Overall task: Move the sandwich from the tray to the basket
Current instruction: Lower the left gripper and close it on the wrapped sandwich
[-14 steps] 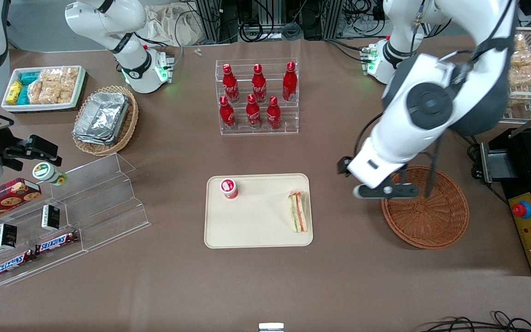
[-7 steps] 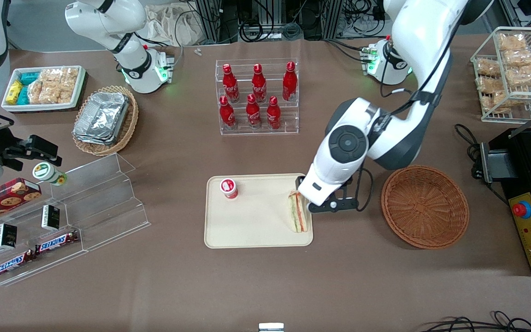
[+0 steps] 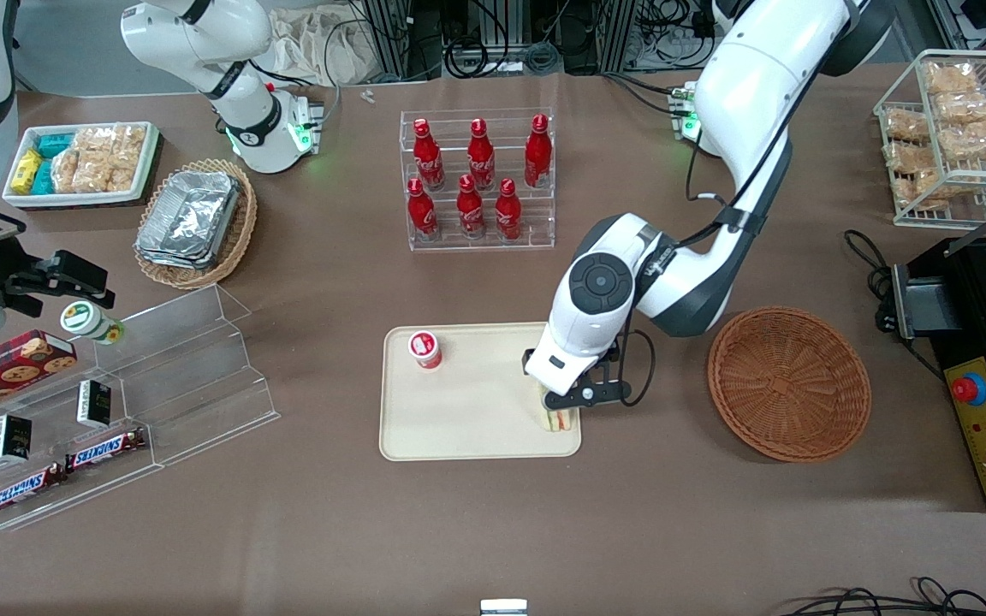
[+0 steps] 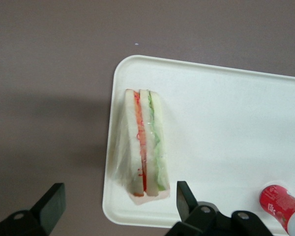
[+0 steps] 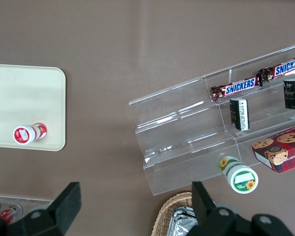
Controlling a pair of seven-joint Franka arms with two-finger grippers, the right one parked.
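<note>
"Where's the sandwich (image 4: 150, 147) in this scene?"

"Lying on the tray (image 3: 459, 428), near its edge. From the front, the left arm's gripper (image 3: 593, 391) hangs above it and hides all but the end nearer the front camera, along with part of the tray's rim."

"And the claw?"

"Fingers (image 4: 53, 209) spread apart, seen best from the wrist; the front view partly hides them. There, the small red bottle (image 3: 424, 349) sharing the tray is cut off."

"What surrounds them?"

"A wicker basket (image 3: 792, 385) toward the working arm's end, in full view; past it, a black machine (image 3: 959, 351), cropped by the frame. Red bottles (image 3: 538, 154) stand farther from the front camera."
</note>
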